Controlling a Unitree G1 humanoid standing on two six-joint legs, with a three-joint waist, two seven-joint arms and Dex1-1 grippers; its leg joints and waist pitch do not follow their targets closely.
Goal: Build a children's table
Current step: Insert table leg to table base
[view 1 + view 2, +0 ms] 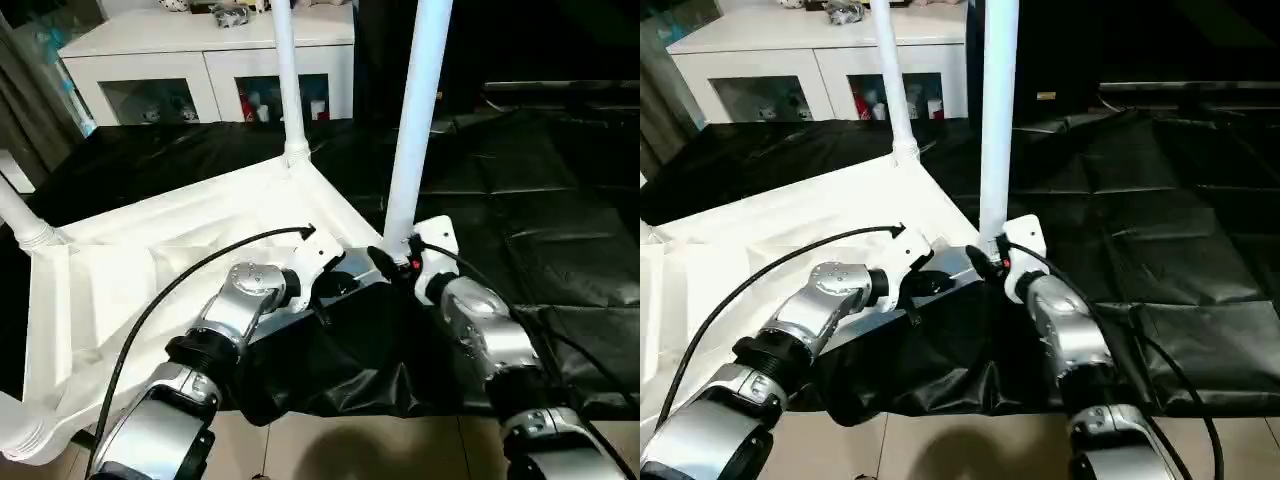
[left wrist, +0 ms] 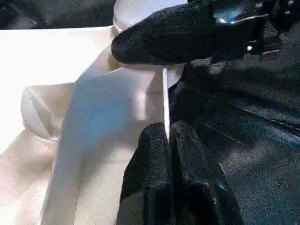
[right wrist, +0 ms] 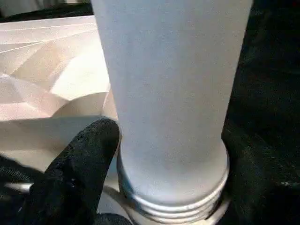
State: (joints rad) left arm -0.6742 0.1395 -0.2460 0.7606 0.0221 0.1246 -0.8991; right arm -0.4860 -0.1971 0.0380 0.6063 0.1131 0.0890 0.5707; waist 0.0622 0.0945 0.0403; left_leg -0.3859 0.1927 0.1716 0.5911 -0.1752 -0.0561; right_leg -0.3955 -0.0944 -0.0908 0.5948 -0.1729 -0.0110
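White plastic dominates the left eye view: the tabletop (image 1: 150, 270) lies underside up on a black sheet (image 1: 520, 200), ribs showing. The far leg (image 1: 284, 75) stands upright in its corner socket. A nearer leg (image 1: 417, 120) rises from the near right corner, with the right gripper (image 1: 400, 262) around its base. At the picture's left edge a third leg (image 1: 18, 215) slants out of its socket, and a rounded corner (image 1: 20, 435) shows at the lower left; whether a leg sits there I cannot tell. The left gripper (image 1: 322, 290) rests at the tabletop's near edge, just beside the right one. White cabinets (image 1: 210, 70) stand behind.

The right eye view gives the same layout, both silver forearms converging on the near leg's foot.

In the left wrist view the left gripper's fingers (image 2: 154, 173) are closed on the tabletop's thin edge; one finger of the right gripper crosses beyond.

In the right wrist view the right gripper's fingers (image 3: 77, 168) flank the near leg on either side, grasping it just above its ringed foot, whose rings sit at the socket.

So I judge three legs placed; the fourth corner remains unconfirmed, and the table is not yet turned upright.
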